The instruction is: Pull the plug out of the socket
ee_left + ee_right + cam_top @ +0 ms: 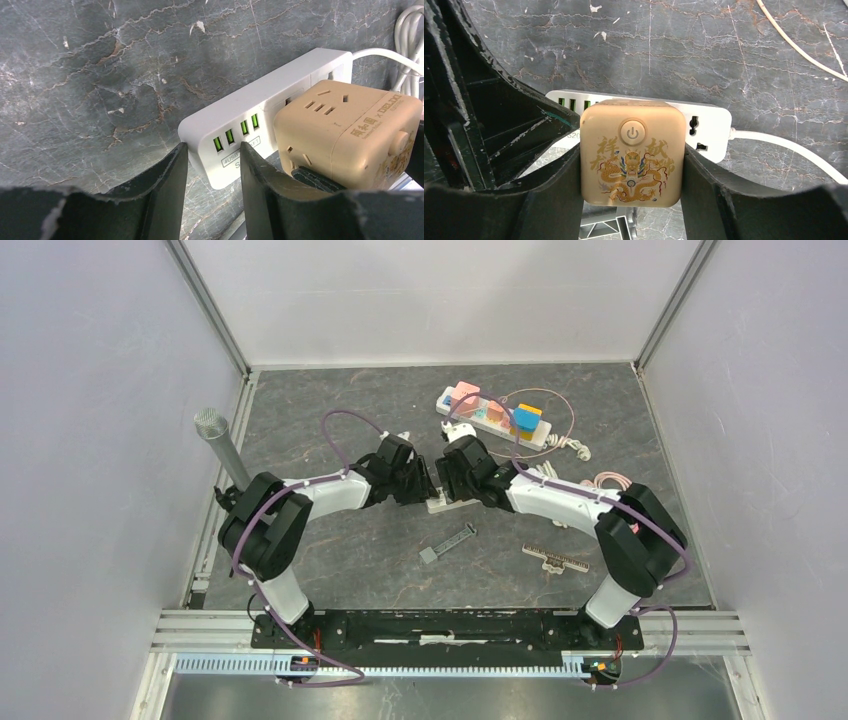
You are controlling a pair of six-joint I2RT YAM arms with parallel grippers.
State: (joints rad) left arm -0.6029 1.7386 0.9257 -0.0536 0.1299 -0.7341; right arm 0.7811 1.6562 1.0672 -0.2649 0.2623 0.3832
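Grey marbled worktop (330, 420) fills the floor of a white-walled cell, and the two arms meet head to head at its middle. Between the fingers of the right pincer (632, 165) sits the plug (631, 150), a beige cube with a round power button and a gold dragon print; both fingers press flat against its opposite sides, so it is held. Directly behind the cube, still joined to it, lies the white socket strip (235, 110), its cable (774, 142) trailing away to that pincer's right. The left pincer (214, 165) is narrowed around the strip's end with the green-lit USB ports, one finger at each side; whether the fingers actually clamp it cannot be told. Beyond the right pincer rests a second strip (495, 415) carrying coloured blocks, well apart.
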